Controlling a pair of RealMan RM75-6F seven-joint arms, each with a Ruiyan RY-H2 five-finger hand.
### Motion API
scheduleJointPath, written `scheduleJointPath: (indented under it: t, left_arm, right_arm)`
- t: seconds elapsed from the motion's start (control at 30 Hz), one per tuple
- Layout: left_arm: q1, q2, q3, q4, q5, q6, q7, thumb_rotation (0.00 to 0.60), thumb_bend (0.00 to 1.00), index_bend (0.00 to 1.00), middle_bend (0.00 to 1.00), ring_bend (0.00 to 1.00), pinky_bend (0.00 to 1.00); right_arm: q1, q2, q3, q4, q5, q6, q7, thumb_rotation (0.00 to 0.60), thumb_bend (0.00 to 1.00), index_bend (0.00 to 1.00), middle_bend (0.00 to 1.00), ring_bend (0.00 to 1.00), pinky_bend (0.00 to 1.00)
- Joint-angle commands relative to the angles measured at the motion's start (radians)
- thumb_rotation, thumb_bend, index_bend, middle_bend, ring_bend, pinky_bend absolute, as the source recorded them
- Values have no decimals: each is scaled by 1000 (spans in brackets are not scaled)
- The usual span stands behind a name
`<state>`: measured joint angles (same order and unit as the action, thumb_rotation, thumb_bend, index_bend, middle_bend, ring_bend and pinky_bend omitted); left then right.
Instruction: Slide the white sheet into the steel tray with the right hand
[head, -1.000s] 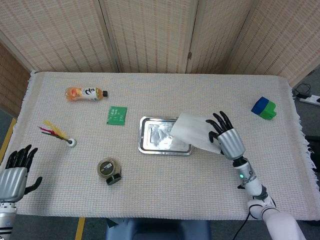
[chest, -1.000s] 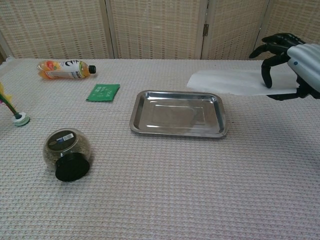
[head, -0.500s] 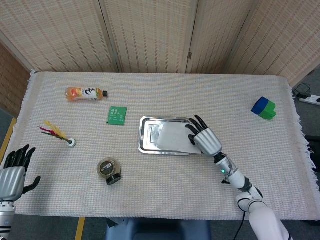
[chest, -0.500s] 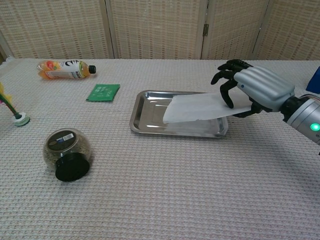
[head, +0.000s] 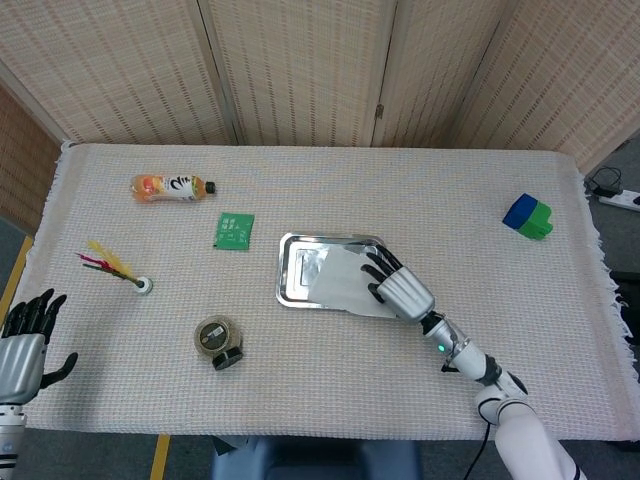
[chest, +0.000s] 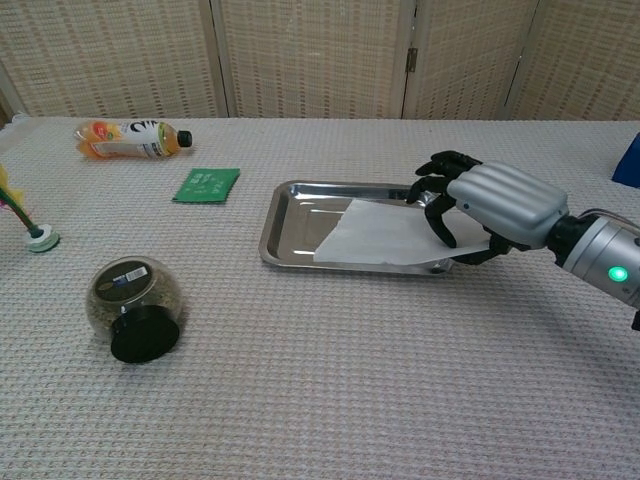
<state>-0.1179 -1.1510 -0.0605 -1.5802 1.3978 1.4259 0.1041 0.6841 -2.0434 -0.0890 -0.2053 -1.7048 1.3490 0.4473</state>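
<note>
Since the earlier frames the right robot hand (head: 397, 288) has swung in from the right of the desk (head: 420, 190) and come down over the steel tray (head: 292, 270), bringing the white sheet (head: 345, 285) from mid-air to lie low across the tray's right half. The left robot hand (head: 22, 340) has barely shifted at the desk's left edge, fingers apart and holding nothing.

The cloth-covered desk carries everything. The tray sits near its middle, long axis running left to right. The sheet rests in it, its long axis also roughly left to right, the free end pointing left into the tray and the held end lying over the tray's right rim. The right robot hand grips that end, dark fingers (chest: 441, 195) curled over the top of the paper.

Further off lie an orange drink bottle (head: 170, 187) on its side, a round jar (chest: 133, 298), a blue-and-green block (head: 527, 216), a green card (head: 233, 230) and a feathered shuttlecock (head: 118, 268).
</note>
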Motion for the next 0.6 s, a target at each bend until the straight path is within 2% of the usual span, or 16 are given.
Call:
scheduleJointPath:
  t: [0.03,0.17,0.4,0.6]
  left_arm:
    - [1,0,-1,0,-2,0,1,600,360,0,0,0,0]
    - [-4,-5,-1,6,-10,-11,9,600,360,0,0,0,0]
    - [-8,-11,-5,16,-25,-25,10,600,360,0,0,0,0]
    - [-8,-9,-7,18,-27,-27,2,600,360,0,0,0,0]
  right_arm:
    - [-7,15,-17,6,-17,29,19,600,453,711,275,113,0]
    - [12,13,-13,13,-13,14,40,600,454,711,275,114,0]
    - [70,12,-52,43,-54,0,69,600,453,711,275,115,0]
    - [110,16,-64,63,-66,-14,59,600,453,711,272,115,0]
